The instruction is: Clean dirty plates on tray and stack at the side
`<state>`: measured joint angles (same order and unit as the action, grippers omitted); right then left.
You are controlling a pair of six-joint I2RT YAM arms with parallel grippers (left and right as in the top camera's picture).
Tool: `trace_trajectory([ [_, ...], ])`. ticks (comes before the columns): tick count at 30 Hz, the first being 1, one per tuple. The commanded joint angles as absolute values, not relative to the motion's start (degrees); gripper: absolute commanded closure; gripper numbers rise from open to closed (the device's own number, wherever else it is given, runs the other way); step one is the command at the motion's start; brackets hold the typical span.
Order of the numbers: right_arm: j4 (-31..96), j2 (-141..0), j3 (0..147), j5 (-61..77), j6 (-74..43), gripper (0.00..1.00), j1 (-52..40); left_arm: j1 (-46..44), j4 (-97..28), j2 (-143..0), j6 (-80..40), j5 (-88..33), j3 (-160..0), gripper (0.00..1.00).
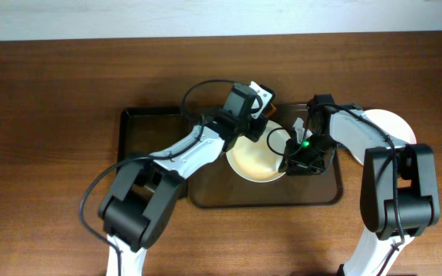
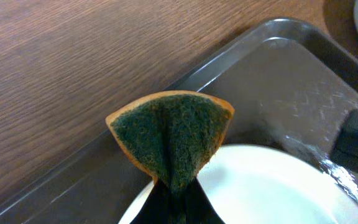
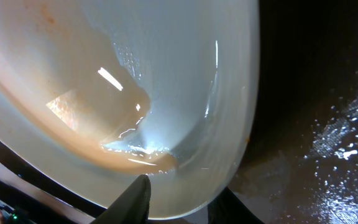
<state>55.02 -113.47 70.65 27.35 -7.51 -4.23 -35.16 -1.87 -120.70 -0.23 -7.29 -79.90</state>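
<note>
We see the large dark brown rectangular tray [image 1: 229,195] with rounded corners lying in the middle of the brown wooden counter [image 1: 52,115]. Inside it, near its middle, sits one round white shallow plate [image 1: 253,157].

In the right wrist view this plate carries a thin, watery film with an orange tint, pooled low against the rim. A few faint orange specks show higher up on its surface. Water droplets glisten on the bare tray floor beside it.

The left gripper [image 2: 178,186] is pinched tight on a green sponge with an orange-yellow edge [image 2: 169,134]. The sponge is folded into a fan shape between the fingers. It hangs above the far edge of the plate, with the tray's raised rim and the counter behind it. We cannot tell whether the sponge touches the plate.

The right gripper [image 3: 182,199] is at the plate's right edge, its fingers set narrowly apart. One finger lies over the inner surface and the other outside the rim, so the rim passes between them. We cannot tell whether they actually press on it.

A second round white plate [image 1: 390,126] rests on the counter to the right of the tray, partly hidden by the right arm. A narrower black tray [image 1: 140,130] lies just beside the brown tray on its left.
</note>
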Motion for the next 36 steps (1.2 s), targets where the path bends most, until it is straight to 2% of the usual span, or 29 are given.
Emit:
trace_trajectory([
  [1, 55.1, -113.6, 70.3, 27.7, -7.6, 0.69, -4.6, -35.6, 1.7, -123.3, -0.6, -2.6, -79.4, 1.0],
  [4, 55.2, -113.6, 70.3, 27.7, -7.6, 0.68, -4.6, -35.6, 2.2, -123.3, -0.6, 0.6, -79.4, 1.0],
  [9, 55.2, -113.6, 70.3, 27.7, -7.6, 0.69, -4.6, -35.5, 2.3, -121.9, -0.1, 14.0, -79.4, 1.0],
  [16, 55.2, -113.6, 70.3, 27.7, -7.6, 0.69, -4.6, -34.4, -6.9, -107.4, -0.2, 14.9, -79.4, 1.0],
  [19, 55.2, -113.6, 70.3, 27.7, -7.6, 0.68, -4.5, -32.8, -20.5, -99.5, -0.6, 14.8, -79.4, 1.0],
  [21, 55.0, -113.6, 70.6, 27.7, -7.6, 0.67, -4.4, -28.9, -34.1, -95.9, -1.8, 14.8, -79.4, 1.0],
  [23, 56.1, -113.6, 72.5, 27.7, -8.0, 0.63, -4.4, -24.8, -42.1, -95.9, -5.7, 14.4, -79.4, 1.0],
  [26, 59.6, -113.6, 79.4, 27.6, -8.0, 0.53, -4.4, -14.7, -52.1, -96.1, -6.4, 6.1, -79.4, 1.0],
  [29, 57.9, -113.6, 81.0, 24.6, -8.0, 0.43, -4.5, -7.1, -52.1, -96.7, -6.4, 1.4, -78.9, 1.0],
  [32, 55.4, -113.6, 81.0, 13.2, -7.6, 0.41, -4.5, -4.9, -49.0, -100.7, -6.5, 1.0, -76.7, 1.0],
  [36, 52.0, -113.6, 80.6, 13.0, -4.3, 0.41, -5.3, -5.0, -44.6, -108.3, -6.5, 1.0, -75.2, 1.0],
])
